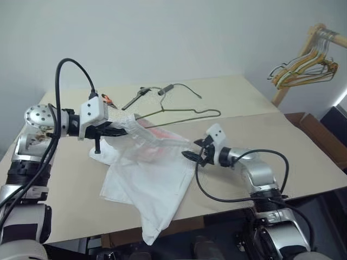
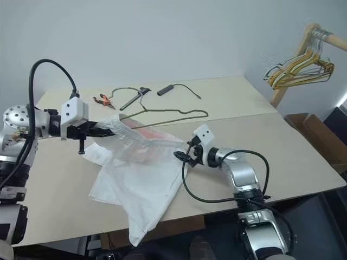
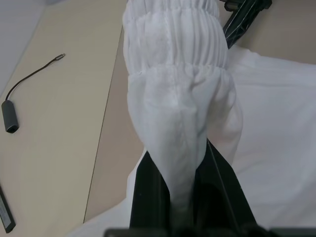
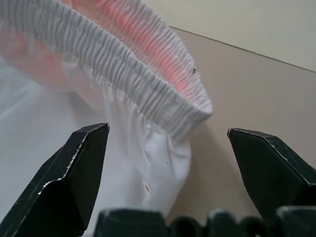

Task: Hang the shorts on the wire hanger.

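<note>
The left tool (image 1: 120,130) pinched the shorts' (image 1: 146,184) waistband up, while the right tool (image 4: 168,148), jaws apart, faced its other end, ready to spread it.

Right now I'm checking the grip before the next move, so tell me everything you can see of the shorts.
The shorts are thin white fabric with a gathered elastic waistband and a pink-red patch showing through. The left gripper is shut on one waistband end, holding it lifted; the rest drapes over the table, one corner hanging past the front edge. The right gripper is open at the other waistband end, not gripping.
</note>
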You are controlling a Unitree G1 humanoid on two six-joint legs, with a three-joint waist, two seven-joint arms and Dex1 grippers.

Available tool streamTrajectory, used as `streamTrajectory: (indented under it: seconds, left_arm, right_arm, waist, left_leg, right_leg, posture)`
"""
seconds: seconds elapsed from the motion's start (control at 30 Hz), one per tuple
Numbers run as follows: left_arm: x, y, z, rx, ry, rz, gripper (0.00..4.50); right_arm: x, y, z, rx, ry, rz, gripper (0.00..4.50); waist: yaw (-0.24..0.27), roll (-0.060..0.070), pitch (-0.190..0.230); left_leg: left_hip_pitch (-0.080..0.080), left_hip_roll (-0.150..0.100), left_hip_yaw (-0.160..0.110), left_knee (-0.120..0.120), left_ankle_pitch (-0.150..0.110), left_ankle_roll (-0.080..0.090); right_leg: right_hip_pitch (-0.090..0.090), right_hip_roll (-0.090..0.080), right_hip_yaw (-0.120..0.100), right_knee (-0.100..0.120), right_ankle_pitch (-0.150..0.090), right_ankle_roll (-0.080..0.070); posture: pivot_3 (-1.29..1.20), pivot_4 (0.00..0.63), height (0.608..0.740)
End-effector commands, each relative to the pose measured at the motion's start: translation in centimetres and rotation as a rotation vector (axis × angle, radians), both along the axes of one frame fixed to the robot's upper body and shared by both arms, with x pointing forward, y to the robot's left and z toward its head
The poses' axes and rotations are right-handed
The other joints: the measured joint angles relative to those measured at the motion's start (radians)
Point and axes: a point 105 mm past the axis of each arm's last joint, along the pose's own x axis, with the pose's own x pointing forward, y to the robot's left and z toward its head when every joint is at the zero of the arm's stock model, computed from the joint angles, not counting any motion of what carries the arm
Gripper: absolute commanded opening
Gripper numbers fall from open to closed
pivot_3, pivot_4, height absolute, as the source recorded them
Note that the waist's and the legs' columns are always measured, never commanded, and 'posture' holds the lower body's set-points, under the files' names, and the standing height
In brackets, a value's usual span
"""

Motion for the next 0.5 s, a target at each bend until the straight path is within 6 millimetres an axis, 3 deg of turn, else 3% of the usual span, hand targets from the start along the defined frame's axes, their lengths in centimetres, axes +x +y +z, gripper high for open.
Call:
streamTrajectory:
  seconds: [0.03, 0.27, 0.4, 0.5]
  left_arm:
    - [-0.3, 0.0, 1.8, -0.022, -0.063, 0.009, 0.0]
    - [-0.8, 0.1, 1.2, -0.031, -0.048, 0.022, 0.0]
    - [-1.0, 0.5, 0.6, -0.022, -0.03, 0.031, 0.0]
    - [-1.1, 1.1, 0.3, -0.004, -0.01, 0.04, 0.0]
  right_arm:
    - [-0.1, 1.5, 0.4, 0.005, -0.015, 0.07, 3.89]
    - [0.5, 1.8, 0.4, 0.045, 0.022, 0.033, 1.49]
    - [0.9, 0.9, 0.9, 0.077, 0.04, -0.013, 0.09]
    - [1.3, -0.5, 1.3, 0.074, 0.031, -0.06, 0.04]
  waist:
    - [0.0, 0.0, 0.0]
    - [-0.001, 0.0, 0.0]
    - [-0.001, 0.0, 0.0]
    - [-0.001, 0.0, 0.0]
  left_leg:
    - [0.0, 0.0, 0.0, 0.0, 0.0, 0.0]
    - [0.001, 0.0, 0.0, 0.0, 0.0, 0.0]
    - [0.001, 0.0, 0.0, 0.0, 0.0, 0.0]
    - [0.001, 0.0, 0.0, 0.0, 0.0, 0.0]
  right_leg:
    - [0.0, 0.0, 0.0, 0.0, 0.0, 0.0]
    - [0.0, 0.0, 0.0, 0.0, 0.0, 0.0]
    - [0.0, 0.0, 0.0, 0.0, 0.0, 0.0]
    - [0.0, 0.0, 0.0, 0.0, 0.0, 0.0]
  posture:
    - [-0.01, 0.0, 0.74]
    - [0.0, 0.0, 0.74]
    - [0.0, 0.0, 0.74]
    - [-0.01, 0.0, 0.74]
